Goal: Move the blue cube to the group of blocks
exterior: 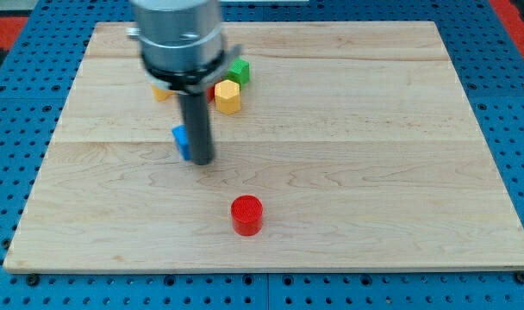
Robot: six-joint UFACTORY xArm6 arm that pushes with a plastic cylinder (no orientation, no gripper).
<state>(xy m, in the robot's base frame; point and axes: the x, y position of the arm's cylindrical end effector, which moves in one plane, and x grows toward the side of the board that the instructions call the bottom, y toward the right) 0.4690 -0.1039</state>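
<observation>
The blue cube (181, 142) lies on the wooden board (348, 155), left of centre, mostly hidden behind my rod. My tip (201, 160) rests on the board right against the cube's right side, slightly toward the view's bottom. The group of blocks lies just above, toward the view's top: a yellow hexagonal block (228, 97), a green block (240, 71), a small bit of a red block (211, 91) and an orange-yellow block (161, 92) at the left, partly hidden by the arm's grey body (179, 39).
A red cylinder (246, 214) stands alone toward the view's bottom, below and right of my tip. The board lies on a blue pegboard table (12, 129).
</observation>
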